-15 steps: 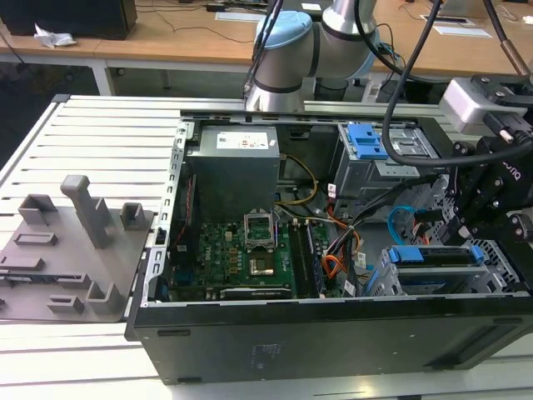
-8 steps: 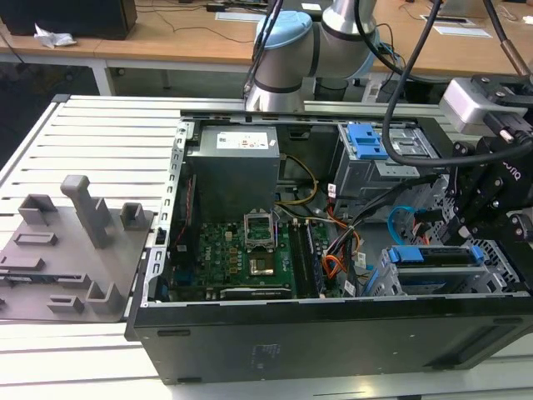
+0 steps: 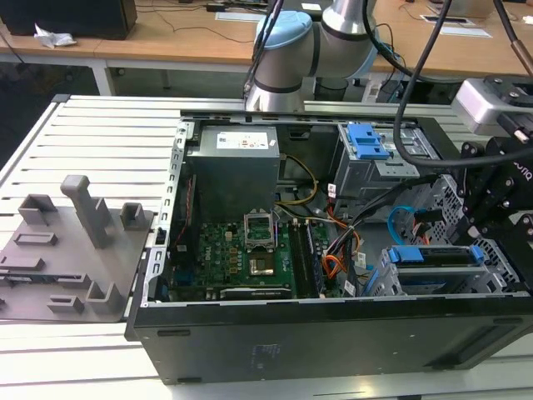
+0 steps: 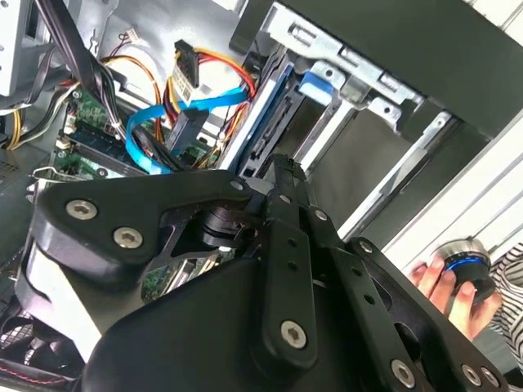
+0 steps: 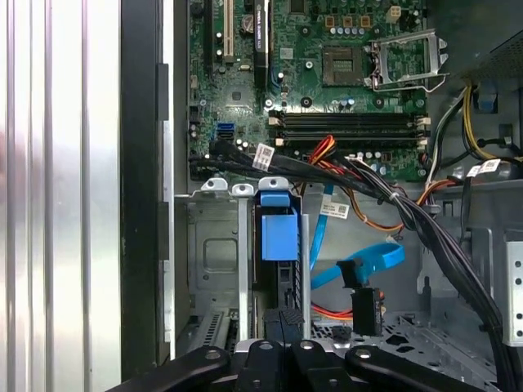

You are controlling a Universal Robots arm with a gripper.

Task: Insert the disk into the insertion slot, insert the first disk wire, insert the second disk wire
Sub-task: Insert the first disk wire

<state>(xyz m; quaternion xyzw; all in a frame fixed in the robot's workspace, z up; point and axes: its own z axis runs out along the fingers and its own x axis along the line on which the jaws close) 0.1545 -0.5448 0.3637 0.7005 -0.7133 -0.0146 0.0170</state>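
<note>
Open computer case (image 3: 316, 333) on a slatted metal table (image 3: 100, 133), with wooden desks (image 3: 166, 33) behind it at 12 o'clock in the exterior view. The disk (image 5: 279, 233) stands on edge in the insertion slot (image 5: 214, 253), at about 4 o'clock within the case in the exterior view. The gripper (image 5: 283, 320) appears closed, its tips together against the disk's near end with nothing held between them. A blue cable (image 5: 364, 263) with a black plug hangs loose just beside the slot, unconnected. Judged handling: the disk is dense, rigid and sensitive to knocks, with smooth metal faces. Its plastic frame offers the better hold, by the side rails or end tab, clear of the label. A grey moulded tray (image 3: 67, 250) lies at 9 o'clock, and a person's hand (image 4: 445, 286) holds a round knob outside the case
</note>
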